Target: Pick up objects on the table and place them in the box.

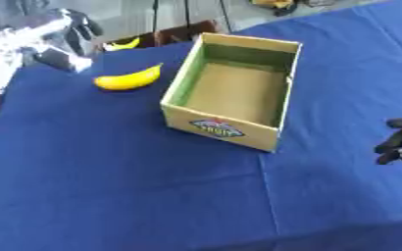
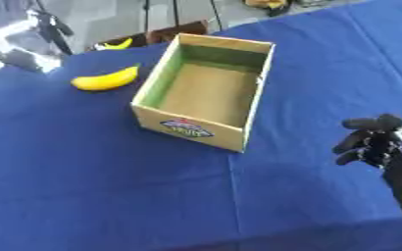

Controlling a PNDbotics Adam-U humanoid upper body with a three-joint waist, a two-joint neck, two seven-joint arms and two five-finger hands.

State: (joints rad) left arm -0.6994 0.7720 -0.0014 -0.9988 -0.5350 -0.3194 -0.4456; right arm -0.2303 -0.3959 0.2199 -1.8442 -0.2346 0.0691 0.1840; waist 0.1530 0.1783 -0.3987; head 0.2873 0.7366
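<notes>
1. At the far left, up by the table's back corner, the left hand (image 1: 77, 25) hangs over the edge of the blue cloth. It is dark with silver parts behind it, and I can't tell whether its fingers are spread or curled. It is moving close to the fruit, probably because that side is nearest to it.
2. Just to its right lies the banana (image 1: 129, 79), flat on the blue tablecloth (image 1: 110, 171), curved, with nothing gripping it. It sits just beside the box's left wall but apart from it, so it seems to be the thing waiting to be picked up.
3. Behind it, past the table edge, a second yellow shape (image 1: 123, 44) shows beside a dark brown object; I can't make out more.
4. In the middle stands the cardboard box (image 1: 177, 98), open at the top, green along the inner walls, a printed label on its near face. I see nothing inside it, so the task looks barely begun.
5. At the right, the right hand (image 2: 369, 139) hovers low over bare cloth, fingers partly curled and holding nothing, well apart from the box.
6. Nothing blocks the way between banana and box but the box's own left wall, which the fruit would have to be lifted over.
</notes>
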